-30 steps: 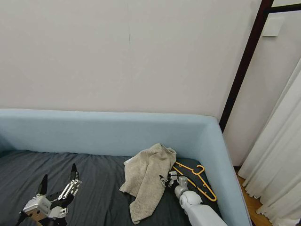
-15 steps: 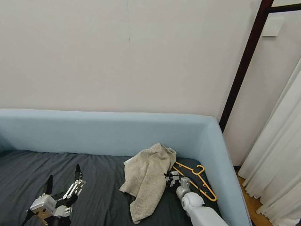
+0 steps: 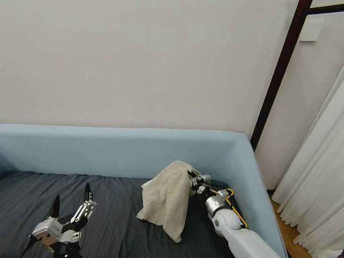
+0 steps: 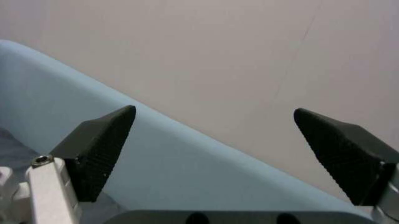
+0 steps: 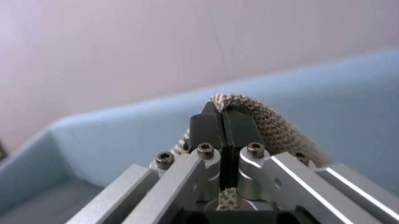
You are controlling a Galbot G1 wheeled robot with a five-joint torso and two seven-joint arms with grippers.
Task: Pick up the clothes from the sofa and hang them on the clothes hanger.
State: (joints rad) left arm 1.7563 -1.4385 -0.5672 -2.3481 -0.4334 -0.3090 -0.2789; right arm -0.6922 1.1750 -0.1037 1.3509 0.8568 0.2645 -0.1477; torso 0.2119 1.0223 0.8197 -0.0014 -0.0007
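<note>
Nearest the robot, the left pincer [image 3: 71, 194] hovers high over the sofa's dark grey seat [image 3: 113, 212] on the robot's left. Its two black fingers are spread wide with nothing between them. In the left wrist view that pincer [image 4: 213, 112] points at the pale blue backrest [image 4: 187, 163], and its ribbed pads [image 4: 103, 144] stand far apart. Further in and to the right, the right arm reaches forward along the seat near the sofa's right end. The right pincer [image 3: 192, 180] is clamped tight on the upper edge of the beige knit garment [image 3: 167, 199]. The right wrist view shows the right pincer [image 5: 216, 112] with its black tips pressed together and a thick fold of the garment [image 5: 274, 126] curling over them and down one side. The pinched edge is held up above the seat. The rest of the cloth hangs from it in a loose drape, with the lower folds reaching down to the dark cushion on the left of the arm. Just beside the right arm, toward the sofa's right end, the orange hanger [image 3: 241, 219] lies flat on the seat, partly hidden by the arm. Behind all this the blue backrest [image 3: 107, 148] runs across and turns the corner into the right armrest. Past that stands a plain pale wall [image 3: 150, 64], with a dark door frame [image 3: 277, 80] and white curtains [image 3: 322, 177] at the far right.
</note>
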